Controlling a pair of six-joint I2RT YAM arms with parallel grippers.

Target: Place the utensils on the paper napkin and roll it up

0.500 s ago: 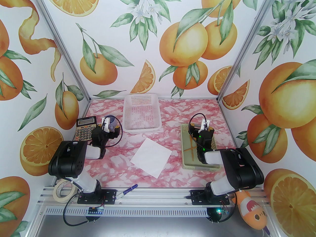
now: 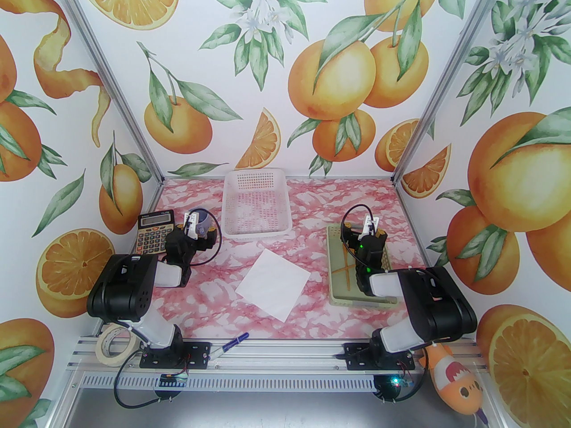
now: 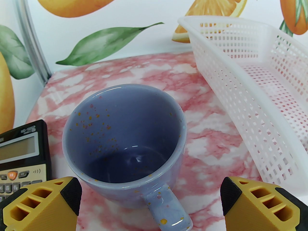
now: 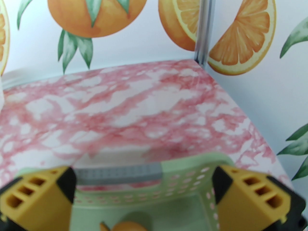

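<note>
Nothing has moved since the earlier frame: both arms and every object sit as they did. Top view: your left gripper [image 2: 192,225] hangs over the blue mug [image 2: 206,224], beside the calculator [image 2: 154,234] at the left edge of the table [image 2: 312,203]; your right gripper [image 2: 371,224] hangs over the far end of the green tray [image 2: 335,299]. The utensils [image 2: 344,265] lie crossed in that tray, partly hidden by the right arm; fork and spoon cannot be told apart here. The paper napkin [image 2: 273,284] lies flat and bare at mid-table, between the arms, apart from the tray. The white basket [image 2: 256,205] stands behind it; a pen [image 2: 229,345] and a tape roll [image 2: 113,343] rest by the near rail. Left wrist view: the fingers stand wide apart and hold nothing, the mug's handle pointing in between them; the calculator is at left and the basket at right. Right wrist view: the fingers are also spread wide and hold nothing, above the tray's far rim; a blurred orange piece, probably one utensil, shows at the bottom edge.
</note>
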